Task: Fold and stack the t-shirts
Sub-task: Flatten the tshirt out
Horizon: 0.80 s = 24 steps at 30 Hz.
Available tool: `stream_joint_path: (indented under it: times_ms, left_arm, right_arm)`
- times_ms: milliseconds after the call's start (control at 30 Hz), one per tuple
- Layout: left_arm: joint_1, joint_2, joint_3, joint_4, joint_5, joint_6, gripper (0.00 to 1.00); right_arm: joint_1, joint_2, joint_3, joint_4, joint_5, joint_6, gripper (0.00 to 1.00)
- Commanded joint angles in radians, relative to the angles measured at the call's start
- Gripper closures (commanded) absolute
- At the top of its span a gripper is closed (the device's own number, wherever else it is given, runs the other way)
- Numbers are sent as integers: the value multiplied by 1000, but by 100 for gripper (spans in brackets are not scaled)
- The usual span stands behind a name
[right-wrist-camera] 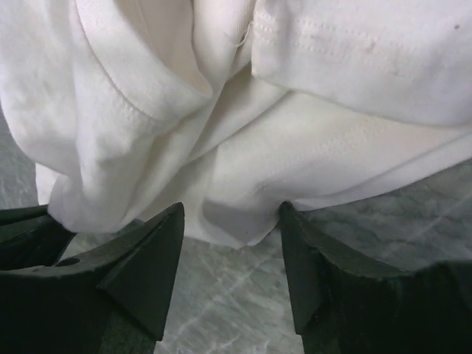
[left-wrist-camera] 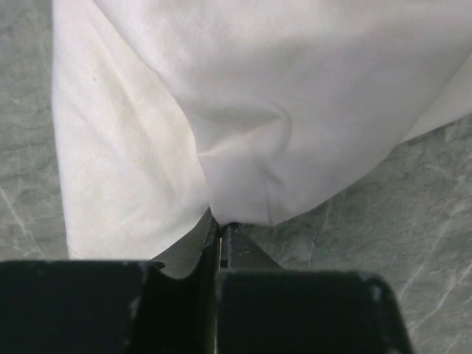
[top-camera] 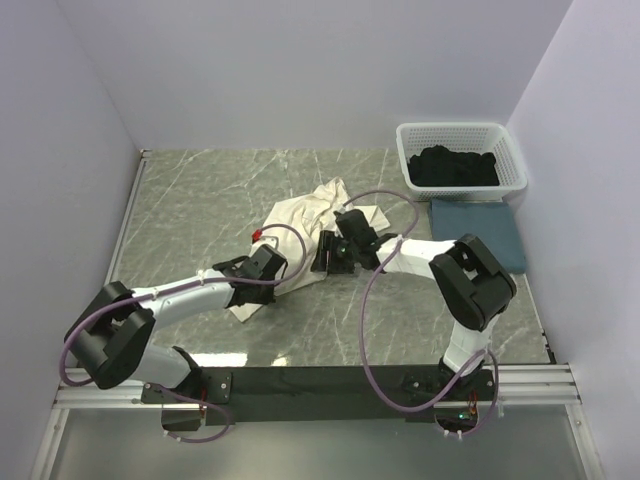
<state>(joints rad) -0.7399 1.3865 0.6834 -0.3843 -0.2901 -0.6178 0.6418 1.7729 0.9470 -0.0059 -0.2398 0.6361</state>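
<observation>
A crumpled white t-shirt point(top-camera: 305, 222) lies in the middle of the marble table. My left gripper point(top-camera: 272, 262) is shut on the shirt's near left edge; in the left wrist view the jaws are pressed together with a fold of white cloth point(left-wrist-camera: 243, 184) pinched at their tips point(left-wrist-camera: 220, 221). My right gripper point(top-camera: 332, 252) is open at the shirt's near right edge; in the right wrist view its fingers point(right-wrist-camera: 151, 251) straddle the hem of the shirt point(right-wrist-camera: 243, 214) just above the table. A folded dark blue shirt point(top-camera: 478, 232) lies at the right.
A white basket point(top-camera: 512, 168) holding dark clothes point(top-camera: 455, 166) stands at the back right, behind the folded blue shirt. Grey walls close in the table on the left, back and right.
</observation>
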Motion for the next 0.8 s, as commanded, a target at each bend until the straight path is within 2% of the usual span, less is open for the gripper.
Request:
stream_joint_path:
  times_ms: [0,33,67,100,133,167,233,333,367,467,533,600,767]
  left_arm:
    - [-4,-41,50,-11,-72,13,99]
    - [-4,-46,54,-16,-79,13,99]
    - [0,-58,64,-28,-99,15,99]
    - [2,-66,70,-36,-100,15,99]
    - [5,-75,77,-45,-119,15,99]
    - [25,-86,87,-59,-127,15,99]
    - [60,-127,123,-109,-135,18,99]
    - [189,-207,186,-177,-98,39,99]
    - [276,-246,205,-189,-55,47,99]
    - [432,-297,267,-229,12,88,99]
    - [518,-297,309,-264,49,119,99]
    - [565,-276,318,-274,113,138,99]
    - [715,-204,233,-179,225,142,99]
  right_arm:
    - [19,45,44,-12,57,4,39]
    - [18,48,47,-28,63,1,50]
    - [19,46,55,-52,80,-4,71]
    - [19,45,58,-52,92,-10,71]
    - [18,34,59,-92,109,-27,93]
    - [15,8,61,-115,146,-41,100]
    - [-2,-36,64,-193,178,-93,100]
    - [-68,-156,62,-320,223,-145,100]
    - [-92,-220,61,-351,215,-154,100]
    - [-250,-335,65,-474,120,-197,100]
    - [-350,-378,91,-566,68,-239,100]
    - [-390,-377,137,-646,53,-260,100]
    - [-473,-357,128,-608,57,-182,100]
